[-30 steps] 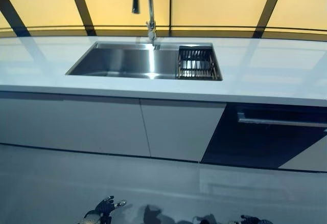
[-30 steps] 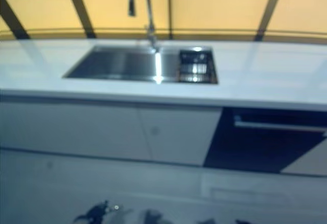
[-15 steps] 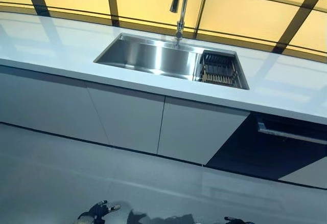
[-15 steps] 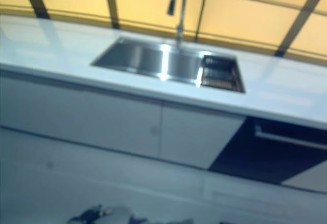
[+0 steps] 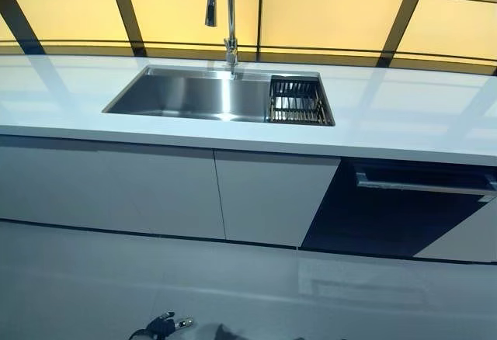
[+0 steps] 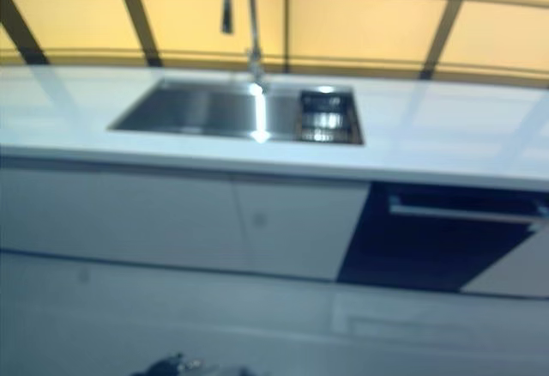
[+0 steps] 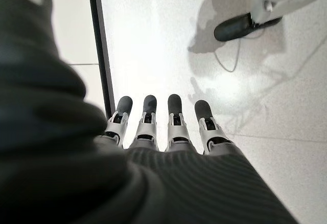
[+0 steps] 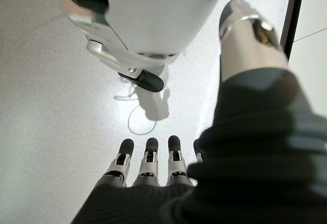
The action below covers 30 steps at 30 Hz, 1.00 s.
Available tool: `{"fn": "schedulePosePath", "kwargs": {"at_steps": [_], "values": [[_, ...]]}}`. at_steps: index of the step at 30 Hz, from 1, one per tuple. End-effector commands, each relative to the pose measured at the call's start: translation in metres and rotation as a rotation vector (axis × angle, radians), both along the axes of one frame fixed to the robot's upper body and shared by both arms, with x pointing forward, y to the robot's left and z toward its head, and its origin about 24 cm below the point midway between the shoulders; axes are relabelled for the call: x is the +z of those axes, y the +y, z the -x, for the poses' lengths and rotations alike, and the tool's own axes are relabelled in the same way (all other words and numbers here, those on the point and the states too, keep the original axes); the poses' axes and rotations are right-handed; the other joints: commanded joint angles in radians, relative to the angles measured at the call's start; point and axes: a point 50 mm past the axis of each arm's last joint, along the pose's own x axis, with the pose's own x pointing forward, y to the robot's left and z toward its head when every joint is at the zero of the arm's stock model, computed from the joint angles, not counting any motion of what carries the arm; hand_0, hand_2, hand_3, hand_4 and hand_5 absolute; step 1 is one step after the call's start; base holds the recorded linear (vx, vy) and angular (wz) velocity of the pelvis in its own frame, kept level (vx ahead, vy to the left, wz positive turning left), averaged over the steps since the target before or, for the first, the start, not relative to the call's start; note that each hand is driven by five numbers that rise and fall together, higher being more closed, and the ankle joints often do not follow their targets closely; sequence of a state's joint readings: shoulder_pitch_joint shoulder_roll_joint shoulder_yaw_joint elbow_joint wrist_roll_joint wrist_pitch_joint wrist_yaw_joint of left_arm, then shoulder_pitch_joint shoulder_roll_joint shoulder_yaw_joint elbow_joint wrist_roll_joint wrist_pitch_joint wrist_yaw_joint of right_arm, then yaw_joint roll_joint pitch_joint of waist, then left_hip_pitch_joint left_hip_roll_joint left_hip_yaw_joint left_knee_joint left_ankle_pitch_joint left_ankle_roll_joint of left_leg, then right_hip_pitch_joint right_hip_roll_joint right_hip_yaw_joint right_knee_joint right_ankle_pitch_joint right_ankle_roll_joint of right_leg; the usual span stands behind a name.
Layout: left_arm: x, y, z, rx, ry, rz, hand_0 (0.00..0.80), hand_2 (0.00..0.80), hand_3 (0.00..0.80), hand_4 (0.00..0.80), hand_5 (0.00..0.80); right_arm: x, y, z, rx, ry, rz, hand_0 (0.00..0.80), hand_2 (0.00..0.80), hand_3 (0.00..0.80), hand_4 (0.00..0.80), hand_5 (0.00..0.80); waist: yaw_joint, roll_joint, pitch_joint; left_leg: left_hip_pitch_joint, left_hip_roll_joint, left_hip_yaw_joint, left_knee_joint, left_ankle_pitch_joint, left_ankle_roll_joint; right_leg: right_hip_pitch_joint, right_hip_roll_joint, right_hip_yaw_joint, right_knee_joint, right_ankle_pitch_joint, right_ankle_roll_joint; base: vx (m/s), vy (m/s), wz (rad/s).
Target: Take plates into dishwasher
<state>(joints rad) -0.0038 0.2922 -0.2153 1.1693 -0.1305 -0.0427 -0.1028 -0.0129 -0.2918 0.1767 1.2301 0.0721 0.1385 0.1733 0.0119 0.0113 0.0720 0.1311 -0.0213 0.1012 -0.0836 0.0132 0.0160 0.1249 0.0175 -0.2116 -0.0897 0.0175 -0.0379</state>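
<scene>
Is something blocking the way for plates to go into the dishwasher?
Yes, its own door. The dark dishwasher under the counter is shut. No plates show clearly; only a rack sits in the sink. Both hands, left hand and right hand, hang empty near the floor.

No readable text
No letters, numbers, labels or signs can be made out on any surface in these views.

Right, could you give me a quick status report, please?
Left hand and right hand open, hanging over the floor, empty. No plates visible; only a dark rack in the sink. Dishwasher door closed.
</scene>
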Motion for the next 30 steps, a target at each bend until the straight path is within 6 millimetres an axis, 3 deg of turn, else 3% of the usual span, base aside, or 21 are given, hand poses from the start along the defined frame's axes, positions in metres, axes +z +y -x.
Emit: {"fn": "schedulePosePath", "kwargs": {"at_steps": [1,5,7,9,12,15,18,21,24,25,26,27,28,30], "values": [[0.003,-0.003,-0.017,-0.047,-0.030,-0.006,0.000,0.000,0.000,0.000,0.000,0.001,-0.002,-0.007,0.017,0.012,0.020,0.000,0.000,0.000,0.000,0.000,-0.020,-0.022,0.013,0.002,-0.034,0.004,-0.004,-0.072,0.032,0.021,0.028,0.030,0.039,-0.102,0.022,0.038,-0.061,0.02],[0.004,-0.004,-0.020,-0.064,-0.050,-0.006,0.000,0.000,0.000,0.000,0.000,0.001,-0.004,-0.003,0.051,0.023,0.025,0.000,0.000,0.000,0.000,0.000,-0.023,-0.024,0.022,-0.035,-0.044,-0.037,0.098,-0.103,0.041,0.000,0.018,0.060,0.096,-0.121,0.013,-0.002,-0.008,0.05],[0.006,-0.005,-0.025,-0.070,-0.066,0.007,0.000,0.000,0.000,0.000,0.000,0.003,-0.009,-0.007,0.049,0.025,0.049,0.000,0.000,0.000,0.000,0.000,-0.020,-0.029,0.035,-0.055,-0.029,-0.013,0.177,-0.134,0.037,0.001,0.009,0.064,0.098,-0.120,0.005,-0.044,0.061,0.17],[0.006,-0.007,-0.026,-0.082,-0.067,0.005,0.000,0.000,0.000,0.000,0.000,0.005,-0.014,-0.009,0.029,0.023,0.067,0.000,0.000,0.000,0.000,0.000,-0.017,-0.043,0.044,-0.076,-0.003,0.009,0.259,-0.151,0.036,0.008,-0.005,0.066,0.089,-0.106,-0.002,-0.028,0.143,0.03],[0.006,-0.007,-0.024,-0.071,-0.072,0.002,0.000,0.000,0.000,0.000,0.000,0.006,-0.017,-0.010,0.032,0.023,0.075,0.000,0.000,0.000,0.000,0.000,-0.013,-0.055,0.044,-0.090,0.026,0.009,0.299,-0.129,0.037,0.007,-0.018,0.072,0.083,-0.091,-0.006,-0.022,0.214,-0.01],[0.006,-0.006,-0.022,-0.072,-0.086,0.009,0.000,0.000,0.000,0.000,0.000,0.007,-0.024,-0.008,0.029,0.027,0.092,0.000,0.000,0.000,0.000,0.000,-0.009,-0.058,0.036,-0.046,0.100,-0.012,0.235,-0.058,0.027,-0.006,-0.057,0.080,0.092,-0.084,-0.003,-0.008,0.446,0.08],[0.005,-0.007,-0.020,-0.094,-0.085,0.010,0.000,0.000,0.000,0.000,0.000,0.009,-0.028,-0.009,-0.005,0.019,0.106,0.000,0.000,0.000,0.000,0.000,-0.007,-0.039,0.038,0.004,0.142,-0.047,0.172,-0.065,0.019,-0.038,-0.100,0.099,0.130,-0.080,0.029,-0.037,0.708,0.15],[0.005,-0.008,-0.021,-0.108,-0.091,0.009,0.000,0.000,0.000,0.000,0.000,0.012,-0.030,-0.020,-0.037,-0.018,0.117,0.000,0.000,0.000,0.000,0.000,-0.010,-0.020,0.067,-0.028,0.112,-0.045,0.259,-0.172,0.038,-0.091,-0.185,0.115,0.181,-0.051,0.096,-0.132,0.983,0.06],[0.005,-0.011,-0.025,-0.128,-0.084,0.008,0.000,0.000,0.000,0.000,0.000,0.013,-0.029,-0.024,-0.030,-0.055,0.118,0.000,0.000,0.000,0.000,0.000,-0.014,-0.009,0.093,-0.063,0.043,-0.004,0.292,-0.229,0.073,-0.109,-0.268,0.058,0.165,0.058,0.120,-0.131,0.969,0.35],[0.005,-0.010,-0.026,-0.130,-0.082,0.005,0.000,0.000,0.000,0.000,0.000,0.013,-0.028,-0.025,-0.027,-0.061,0.111,0.000,0.000,0.000,0.000,0.000,-0.011,-0.007,0.096,-0.064,0.035,0.005,0.290,-0.232,0.076,-0.115,-0.274,0.045,0.166,0.073,0.122,-0.134,0.722,0.09],[0.007,-0.006,-0.026,-0.115,-0.080,-0.010,0.000,0.000,0.000,0.000,0.000,0.012,-0.023,-0.028,0.005,-0.072,0.083,0.000,0.000,0.000,0.000,0.000,0.003,-0.003,0.101,-0.062,0.024,0.040,0.270,-0.230,0.078,-0.131,-0.278,-0.012,0.176,0.111,0.132,-0.102,0.494,-0.11],[0.007,-0.004,-0.026,-0.107,-0.080,-0.015,0.000,0.000,0.000,0.000,0.000,0.012,-0.022,-0.029,0.014,-0.076,0.075,0.000,0.000,0.000,0.000,0.000,0.008,-0.001,0.101,-0.059,0.024,0.048,0.258,-0.224,0.077,-0.132,-0.273,-0.029,0.181,0.104,0.132,-0.153,0.532,-0.35],[0.009,0.005,-0.023,-0.081,-0.077,-0.032,0.000,0.000,0.000,0.000,0.000,0.012,-0.016,-0.033,0.037,-0.084,0.058,0.000,0.000,0.000,0.000,0.000,0.014,0.002,0.096,-0.048,0.021,0.064,0.197,-0.203,0.077,-0.155,-0.242,-0.052,0.194,0.107,0.139,-0.134,0.347,-0.50],[0.010,0.015,-0.022,-0.073,-0.059,-0.059,0.000,0.000,0.000,0.000,0.000,0.009,-0.008,-0.033,0.044,-0.085,0.025,0.000,0.000,0.000,0.000,0.000,0.016,-0.004,0.084,-0.039,0.014,0.065,0.128,-0.169,0.080,-0.168,-0.188,-0.054,0.218,0.072,0.132,-0.131,0.280,-0.60]]}}
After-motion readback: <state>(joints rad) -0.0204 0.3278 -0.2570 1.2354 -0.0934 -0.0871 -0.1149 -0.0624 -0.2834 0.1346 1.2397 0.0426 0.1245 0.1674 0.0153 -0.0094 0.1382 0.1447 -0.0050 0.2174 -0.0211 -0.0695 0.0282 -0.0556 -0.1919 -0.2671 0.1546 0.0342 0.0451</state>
